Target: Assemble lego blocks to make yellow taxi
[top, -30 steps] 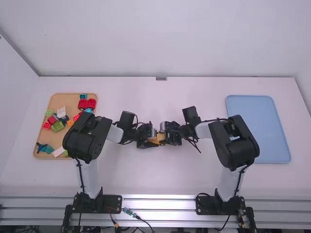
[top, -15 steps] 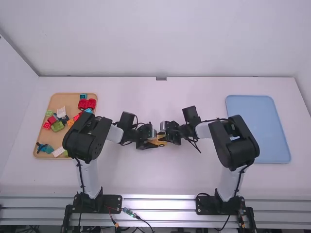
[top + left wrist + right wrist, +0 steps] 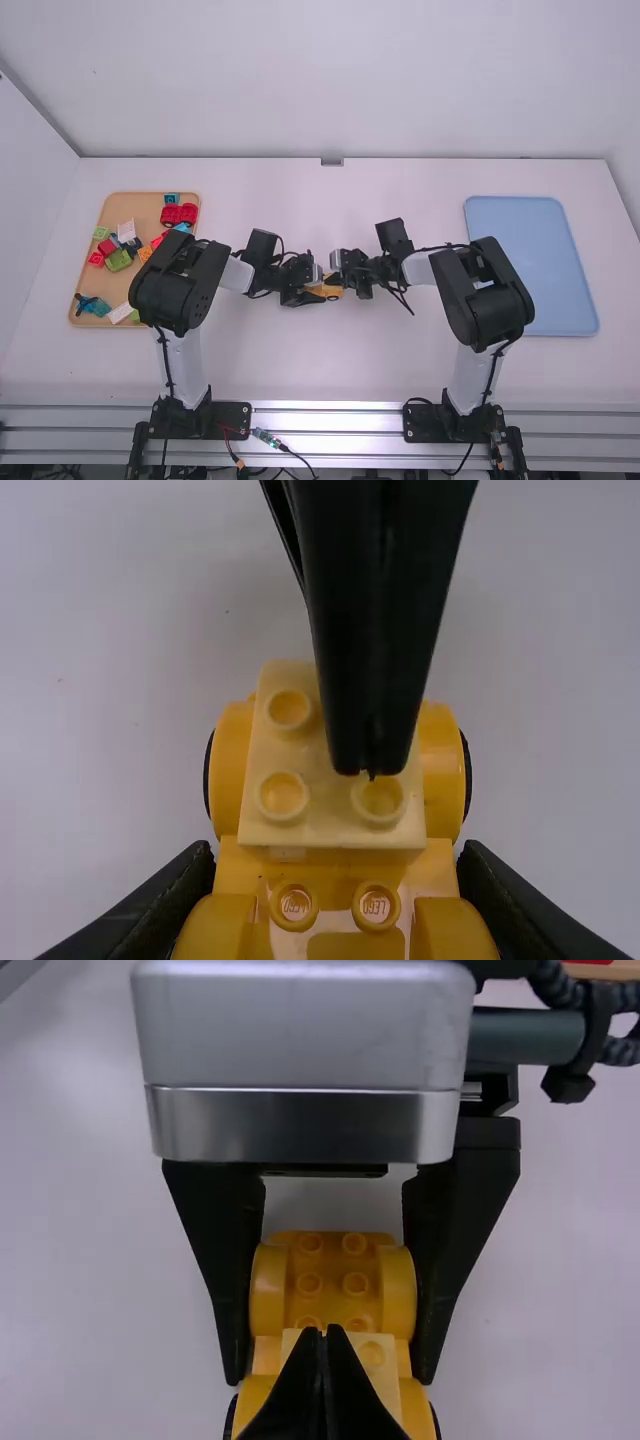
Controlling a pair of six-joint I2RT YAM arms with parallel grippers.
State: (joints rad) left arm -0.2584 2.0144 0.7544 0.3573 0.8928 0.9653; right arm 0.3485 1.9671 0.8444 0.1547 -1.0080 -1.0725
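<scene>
White table (image 3: 400, 370) | 2 trays (image 3: 530, 260) | left tool (image 3: 321, 288) gripping 1 yellow car (image 3: 333, 1295) | right tool (image 3: 334, 281) clenched (over 1 pale block (image 3: 310, 826))

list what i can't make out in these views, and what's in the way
Any stud at the pale block's fourth corner: left wrist view, behind the right gripper.
The car's end nearest the right arm: right wrist view, cut off by the bottom edge.
Much of the car: high view, behind both grippers and very small.
The tray's near right corner: high view, under the left arm.
</scene>
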